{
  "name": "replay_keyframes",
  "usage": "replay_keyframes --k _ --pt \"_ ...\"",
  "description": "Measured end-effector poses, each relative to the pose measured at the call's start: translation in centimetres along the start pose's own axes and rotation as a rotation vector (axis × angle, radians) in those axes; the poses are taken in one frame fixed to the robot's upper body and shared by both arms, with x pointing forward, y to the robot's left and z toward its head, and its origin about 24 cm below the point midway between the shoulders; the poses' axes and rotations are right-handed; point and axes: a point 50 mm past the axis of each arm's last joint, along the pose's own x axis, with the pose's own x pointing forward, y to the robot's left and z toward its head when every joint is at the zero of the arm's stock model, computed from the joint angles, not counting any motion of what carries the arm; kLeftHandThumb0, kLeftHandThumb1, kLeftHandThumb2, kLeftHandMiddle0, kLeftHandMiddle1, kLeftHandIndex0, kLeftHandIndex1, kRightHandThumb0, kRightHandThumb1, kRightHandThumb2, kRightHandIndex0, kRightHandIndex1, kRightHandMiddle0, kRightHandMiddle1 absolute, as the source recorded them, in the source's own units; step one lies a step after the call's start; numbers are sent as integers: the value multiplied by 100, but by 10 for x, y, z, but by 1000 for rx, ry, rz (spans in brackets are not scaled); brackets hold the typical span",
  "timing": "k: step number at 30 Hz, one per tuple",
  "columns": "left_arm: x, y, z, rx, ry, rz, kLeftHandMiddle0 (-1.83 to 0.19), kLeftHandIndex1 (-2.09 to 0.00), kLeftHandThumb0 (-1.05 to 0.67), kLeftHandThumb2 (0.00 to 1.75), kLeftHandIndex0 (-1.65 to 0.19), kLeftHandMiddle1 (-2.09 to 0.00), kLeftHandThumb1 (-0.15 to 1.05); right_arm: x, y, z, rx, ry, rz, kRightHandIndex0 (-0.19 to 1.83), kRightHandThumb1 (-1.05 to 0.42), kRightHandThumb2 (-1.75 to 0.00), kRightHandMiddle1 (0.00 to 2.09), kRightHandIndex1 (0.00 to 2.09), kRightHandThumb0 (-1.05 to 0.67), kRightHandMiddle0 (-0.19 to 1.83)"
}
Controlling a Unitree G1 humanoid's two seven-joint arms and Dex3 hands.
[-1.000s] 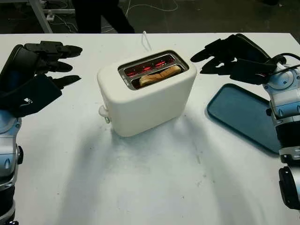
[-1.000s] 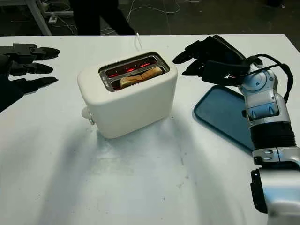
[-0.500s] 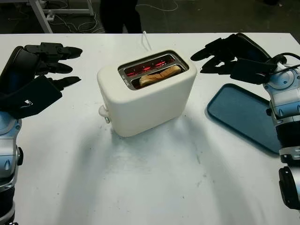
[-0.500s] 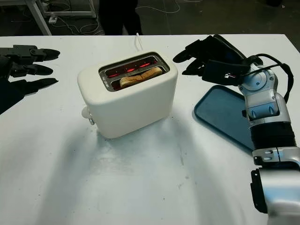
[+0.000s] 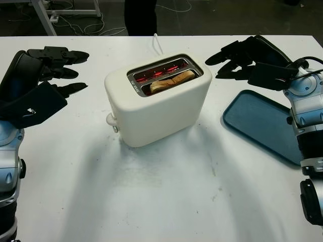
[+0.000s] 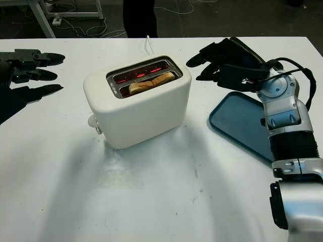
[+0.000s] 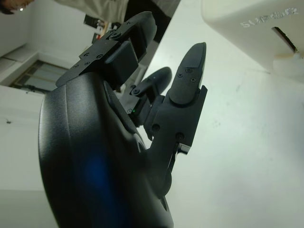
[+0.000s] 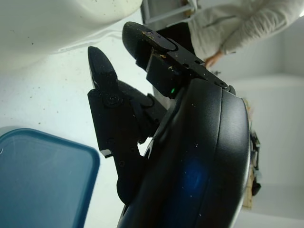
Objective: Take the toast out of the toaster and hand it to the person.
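While the toast (image 5: pixel 171 80) sits low in the toaster (image 5: pixel 157 101), between both hands, the left hand (image 5: pixel 38 80) and right hand (image 5: pixel 250 60) hover empty, fingers extended, well apart from it.

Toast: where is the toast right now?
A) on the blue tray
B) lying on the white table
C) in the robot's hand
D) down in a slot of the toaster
D: the toast sits in the nearer slot of the white toaster, while the blue tray holds nothing and both the left hand and the right hand are open beside the toaster.
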Motion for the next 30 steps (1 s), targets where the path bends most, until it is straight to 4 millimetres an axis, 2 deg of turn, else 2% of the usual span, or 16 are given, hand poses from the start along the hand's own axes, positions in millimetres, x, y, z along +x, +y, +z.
replay_keyframes --k 18,30 --pt "-4 -2 -1 -10 -11 3 -71 -1 -20 0 -85 -48 84 -4 -4 -4 60 -8 -28 80 -84 0 1 65 -38 95" --pt "-3 -2 -1 -10 -10 2 -70 0 -19 0 -84 -48 84 -4 -4 -5 64 -3 -27 77 -84 0 1 71 -38 96"
